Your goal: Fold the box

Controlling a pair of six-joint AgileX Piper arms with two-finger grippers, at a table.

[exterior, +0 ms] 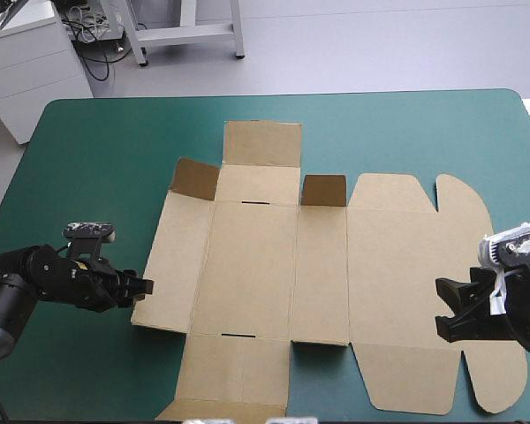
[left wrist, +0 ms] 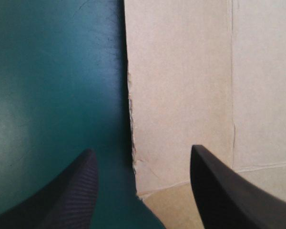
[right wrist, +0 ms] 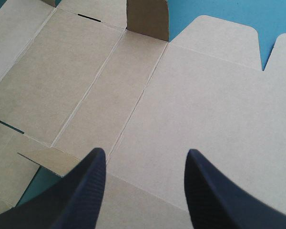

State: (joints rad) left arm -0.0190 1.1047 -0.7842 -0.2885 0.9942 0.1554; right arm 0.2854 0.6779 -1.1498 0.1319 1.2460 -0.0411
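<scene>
The brown box [exterior: 318,274] lies as a flat cut sheet across the middle and right of the teal-green table, with two small flaps standing up along its far side. My left gripper [exterior: 140,289] is open at the sheet's left edge, near the front corner of the left panel. In the left wrist view the box edge [left wrist: 181,95] runs between the black fingers [left wrist: 76,191]. My right gripper [exterior: 452,309] hangs open over the sheet's right part, the lid panel. In the right wrist view the box [right wrist: 181,109] spreads ahead of the open fingers [right wrist: 86,186].
Bare teal-green cover [exterior: 97,177] lies left of the sheet and along the far edge. The near flap of the box [exterior: 234,375] reaches the table's front edge. The rounded lid tabs [exterior: 477,212] lie near the table's right edge.
</scene>
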